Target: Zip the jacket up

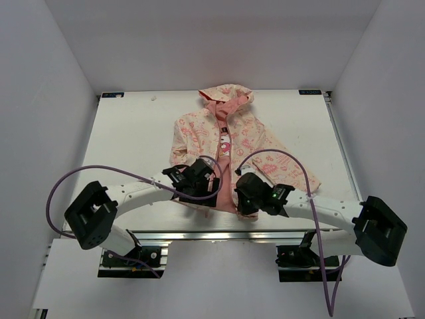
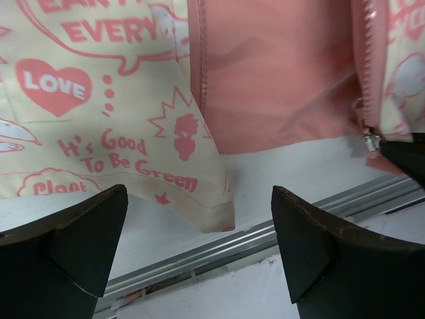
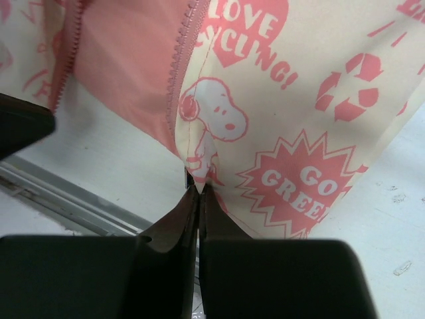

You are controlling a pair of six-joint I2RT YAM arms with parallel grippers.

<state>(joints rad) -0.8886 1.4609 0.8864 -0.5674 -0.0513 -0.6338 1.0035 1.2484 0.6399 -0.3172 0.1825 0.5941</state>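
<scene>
The jacket (image 1: 222, 129) lies open on the white table, hood toward the far side, its pink lining (image 2: 265, 80) showing between the two front panels. My right gripper (image 3: 198, 189) is shut on the bottom corner of the right front panel (image 3: 299, 133), just below the lower end of the pink zipper strip (image 3: 182, 66). A metal zipper slider (image 2: 368, 136) sits at that corner. My left gripper (image 2: 199, 193) hangs open over the bottom corner of the left front panel (image 2: 99, 100), with nothing between its fingers. From above, both grippers (image 1: 199, 183) (image 1: 249, 193) stand at the jacket's hem.
An aluminium rail (image 1: 219, 234) runs along the table's near edge, right under the jacket's hem. Purple cables (image 1: 119, 174) loop over both arms. White walls close in the table on three sides.
</scene>
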